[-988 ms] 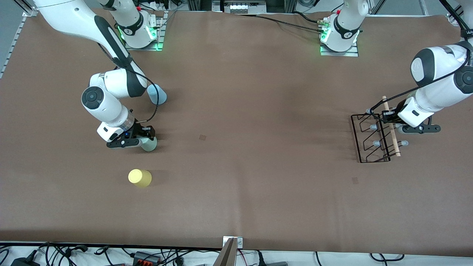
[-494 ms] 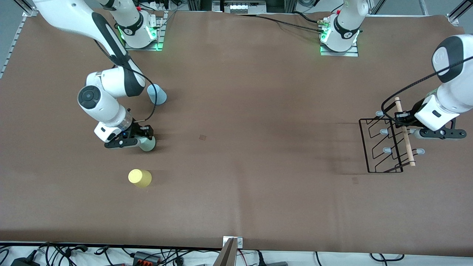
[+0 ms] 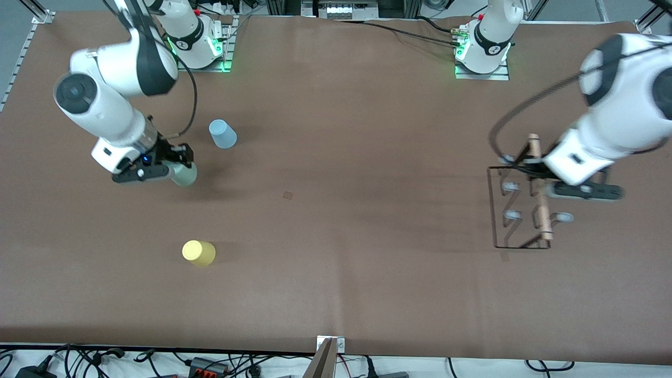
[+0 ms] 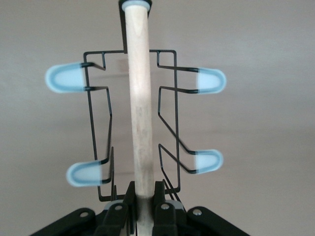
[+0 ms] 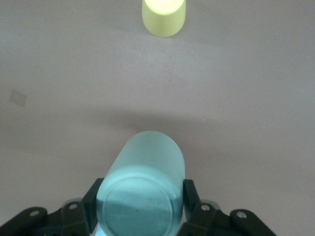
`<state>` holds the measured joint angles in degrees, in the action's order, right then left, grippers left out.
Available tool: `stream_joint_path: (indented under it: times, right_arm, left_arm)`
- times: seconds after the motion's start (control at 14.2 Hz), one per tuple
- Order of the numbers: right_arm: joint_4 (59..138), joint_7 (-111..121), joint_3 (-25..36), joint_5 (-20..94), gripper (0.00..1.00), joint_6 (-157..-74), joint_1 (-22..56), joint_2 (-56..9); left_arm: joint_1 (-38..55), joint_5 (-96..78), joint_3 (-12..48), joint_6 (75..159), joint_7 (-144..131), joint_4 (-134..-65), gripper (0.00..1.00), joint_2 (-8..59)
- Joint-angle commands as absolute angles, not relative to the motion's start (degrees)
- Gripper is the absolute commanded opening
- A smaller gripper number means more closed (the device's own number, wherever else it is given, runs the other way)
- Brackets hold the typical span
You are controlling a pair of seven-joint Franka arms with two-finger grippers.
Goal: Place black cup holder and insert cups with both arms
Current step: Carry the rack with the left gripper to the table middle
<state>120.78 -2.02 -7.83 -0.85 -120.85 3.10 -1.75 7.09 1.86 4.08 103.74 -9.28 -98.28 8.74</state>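
Brown paper covers your table (image 3: 336,157) from edge to edge, with cables trailing along the bottom of the frame. At the middle left of the front view, your right gripper (image 3: 176,167) hangs in the air over the table with its jaws clamped on the pale grey-green cup (image 3: 184,175); the right wrist view shows that cup (image 5: 140,196) pinched between the two black fingers (image 5: 189,196), its flat base facing the camera. The light blue cup (image 3: 222,134) stands on the table in the upper left of the frame, close to the held cup and higher in the picture. The yellow cup (image 3: 198,252) sits lower down, nearer the front camera, well apart from both.

At the middle right of the frame, your left gripper (image 3: 538,170) has its jaws closed on the wooden dowel handle (image 3: 541,191) of the black cup holder (image 3: 517,210). In the left wrist view the handle (image 4: 140,113) runs straight out from between the fingers, with the wire frame (image 4: 101,142) below it and four pale blue prong tips (image 4: 64,78) spreading to either side. The rack's base is off the table.
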Motion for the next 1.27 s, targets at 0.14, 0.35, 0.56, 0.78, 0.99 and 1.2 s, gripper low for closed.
stream_joint_path:
  times: [0.14,0.35,0.56,0.78,0.99,1.2]
  right_arm:
    - [119.6,-1.2,-7.9,-1.2,0.09,-115.1,2.9,1.0]
    - [119.6,-1.1,-7.8,-1.2,0.09,-115.4,2.7,1.0]
    - [119.8,-1.1,-7.8,-1.2,0.09,-115.1,2.6,1.0]
    - [120.1,-0.5,-7.7,-1.2,0.09,-115.0,2.6,1.0]
    - [120.3,1.1,-7.6,-1.2,0.10,-115.0,2.5,1.0]
    - [120.3,1.1,-7.6,-1.2,0.10,-115.0,2.5,1.0]
  left_arm:
    - [20.6,1.8,3.8,101.7,-27.6,-95.7,0.01,10.4]
    - [27.0,1.8,3.8,101.8,-34.6,-93.4,0.01,13.2]
    - [31.2,1.8,3.8,102.0,-36.9,-90.6,0.01,16.9]
    - [33.7,1.7,3.8,102.1,-38.2,-88.4,0.01,20.4]
    - [35.2,1.7,3.8,104.1,-41.0,-88.3,0.01,22.1]
    - [36.6,1.7,3.8,108.4,-41.0,-88.4,0.01,24.0]
